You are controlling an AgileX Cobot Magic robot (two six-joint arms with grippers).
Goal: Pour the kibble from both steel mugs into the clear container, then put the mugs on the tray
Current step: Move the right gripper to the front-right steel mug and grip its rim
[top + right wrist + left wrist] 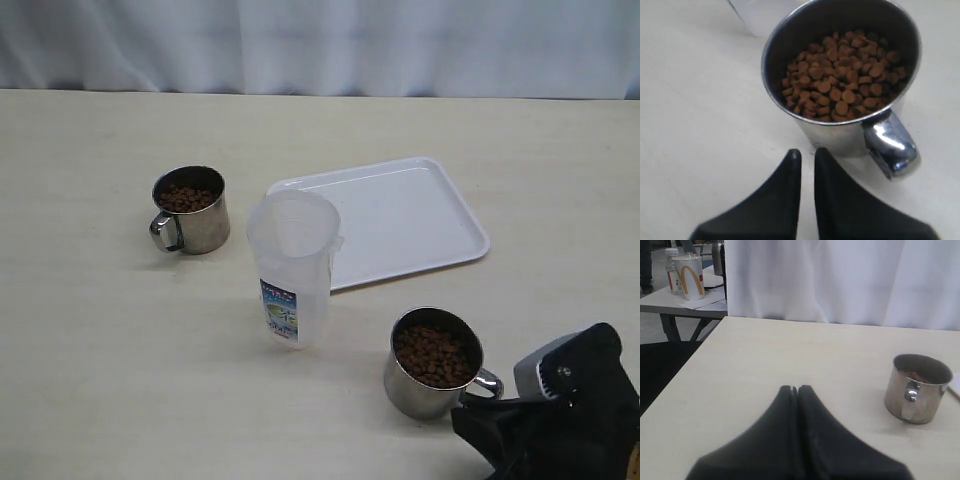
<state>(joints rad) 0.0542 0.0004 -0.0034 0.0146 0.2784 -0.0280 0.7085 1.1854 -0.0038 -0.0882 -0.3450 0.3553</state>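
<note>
Two steel mugs hold brown kibble. The left mug (190, 212) stands at the left of the table, its handle toward the front-left; it also shows as the mug (917, 388) in the left wrist view. The right mug (433, 364) stands front right, full of kibble (840, 80), with its handle (890, 143) pointing at my right arm. Between them stands the clear container (293, 265), upright and empty. Behind it lies the white tray (400, 215), bare. My right gripper (807, 151) is just beside that handle, jaws slightly parted and empty. My left gripper (795, 389) is shut, well short of the left mug.
A white curtain (320, 45) hangs behind the table. In the left wrist view the table's side edge (685, 370) drops to a dark floor, and a second table beyond carries a paper cup (690, 276) and a bottle (672, 270).
</note>
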